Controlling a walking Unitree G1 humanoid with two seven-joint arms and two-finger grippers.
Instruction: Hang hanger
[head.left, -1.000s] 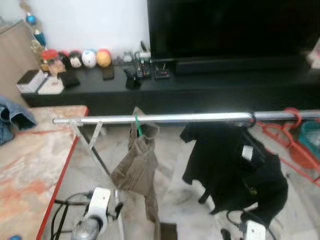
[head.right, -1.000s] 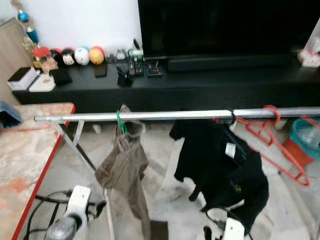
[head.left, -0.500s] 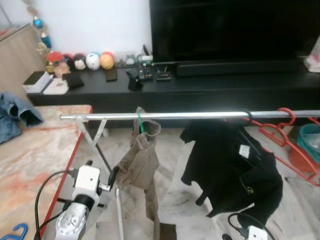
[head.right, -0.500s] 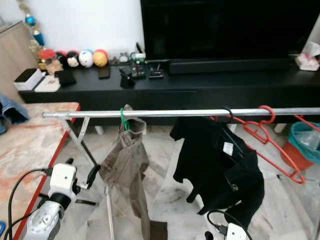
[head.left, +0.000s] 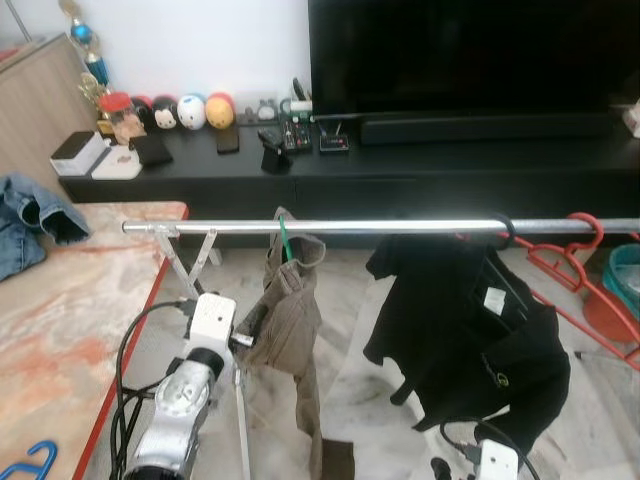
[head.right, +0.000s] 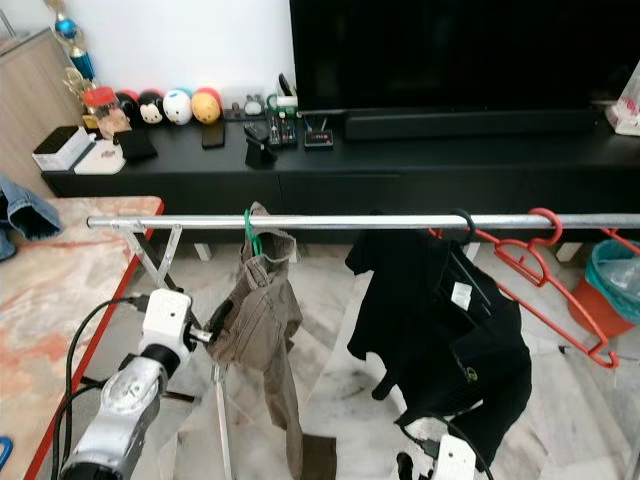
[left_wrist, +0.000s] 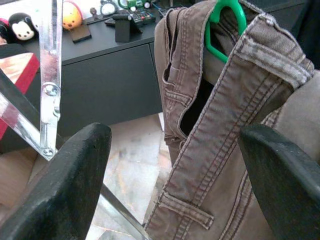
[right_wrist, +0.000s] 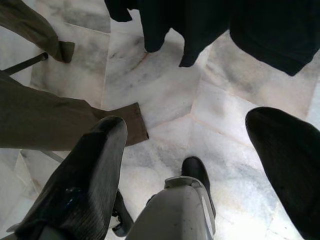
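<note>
In front of a low black TV console (head.left: 420, 180), a silver clothes rail (head.left: 330, 227) spans a marble-tiled living room floor (head.right: 340, 360). A green hanger (left_wrist: 223, 22) hooks over the rail and carries brown trousers (head.left: 290, 330), which drape down to the floor. The left gripper (left_wrist: 172, 165) is raised just beside the trousers, level with the waistband, its 2 black fingers (left_wrist: 65, 185) spread wide with nothing between them; the wrist view shows the waistband and the hanger's green loop straight ahead of it. The right gripper (right_wrist: 200, 165) hangs low and points at the floor, its fingers also wide apart and empty, above a trouser hem and the lower edge of a black shirt (head.right: 440, 330). That shirt hangs on a black hanger (head.right: 462, 225) farther along the rail, with red hangers (head.right: 545, 265) hooked beyond it toward the robot's right. A red-edged table (head.left: 70, 300) with a marbled top stands at left, with blue denim (head.left: 30, 215) on its far corner. Round toy figures (head.right: 165, 105) line the console top below a large dark television (head.right: 450, 50).
</note>
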